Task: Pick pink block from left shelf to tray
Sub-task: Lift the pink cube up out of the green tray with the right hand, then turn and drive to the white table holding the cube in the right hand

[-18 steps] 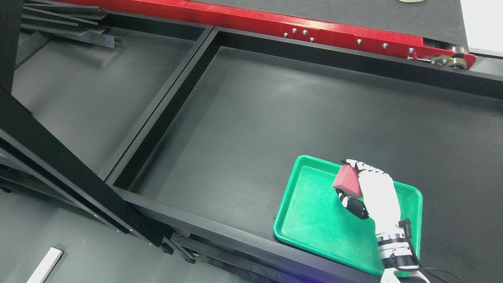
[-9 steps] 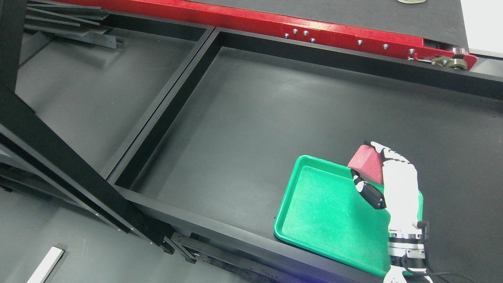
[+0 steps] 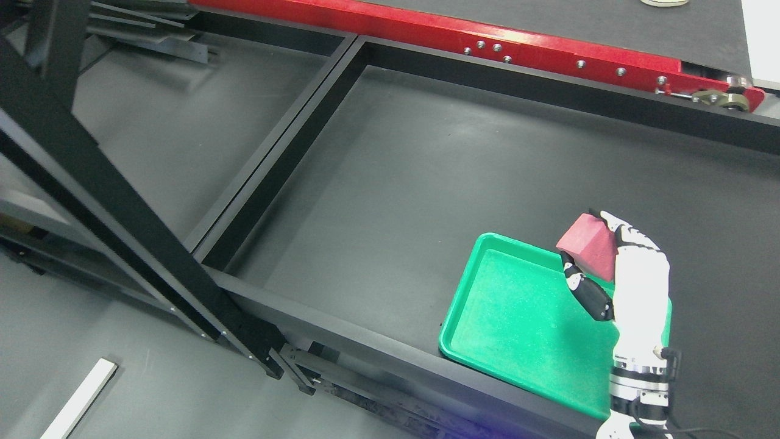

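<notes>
At the lower right of the head view, the robot's right hand (image 3: 631, 277) rises from the bottom edge on a white forearm, fingers (image 3: 634, 239) and dark thumb closed around the pink block (image 3: 589, 244). Gripped and tilted, the block is held above the far right corner of the green tray (image 3: 518, 317), which sits on the dark shelf floor (image 3: 426, 183) near its front rail. Farther back, a black divider (image 3: 286, 146) separates the left bay, and a red beam (image 3: 487, 42) runs along the rear.
</notes>
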Robot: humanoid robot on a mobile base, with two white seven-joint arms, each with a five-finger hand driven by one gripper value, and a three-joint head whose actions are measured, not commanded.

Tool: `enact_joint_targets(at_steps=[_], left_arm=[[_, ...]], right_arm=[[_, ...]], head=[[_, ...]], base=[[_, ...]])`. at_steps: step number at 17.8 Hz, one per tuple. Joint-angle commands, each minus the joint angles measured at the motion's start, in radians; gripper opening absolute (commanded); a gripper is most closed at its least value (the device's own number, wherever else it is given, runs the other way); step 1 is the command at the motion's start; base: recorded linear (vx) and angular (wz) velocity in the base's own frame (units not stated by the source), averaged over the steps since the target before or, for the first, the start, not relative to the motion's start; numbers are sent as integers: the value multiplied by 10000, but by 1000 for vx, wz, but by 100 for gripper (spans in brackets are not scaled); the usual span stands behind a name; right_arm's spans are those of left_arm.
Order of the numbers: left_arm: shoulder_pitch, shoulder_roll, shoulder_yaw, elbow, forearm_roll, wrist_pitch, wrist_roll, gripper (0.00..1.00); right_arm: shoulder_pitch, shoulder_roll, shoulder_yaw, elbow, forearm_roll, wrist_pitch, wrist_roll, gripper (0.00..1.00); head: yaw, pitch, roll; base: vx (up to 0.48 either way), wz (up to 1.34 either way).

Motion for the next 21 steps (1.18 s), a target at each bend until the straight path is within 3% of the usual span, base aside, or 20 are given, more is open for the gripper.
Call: enact_joint_targets(at_steps=[1, 12, 21], left_arm=[[1, 175, 0, -175, 77, 6, 1, 100], [1, 175, 0, -175, 77, 6, 1, 100], [1, 175, 0, -175, 77, 6, 1, 100]], right_arm=[[8, -276, -76, -19, -27, -8, -1, 2], [85, -322, -92, -19, -27, -23, -16, 2], [116, -337, -107, -19, -27, -176, -62, 3]], head=[[0, 0, 0], [0, 0, 0], [0, 0, 0]], base=[[-68, 207], [-55, 297], [-110, 709]])
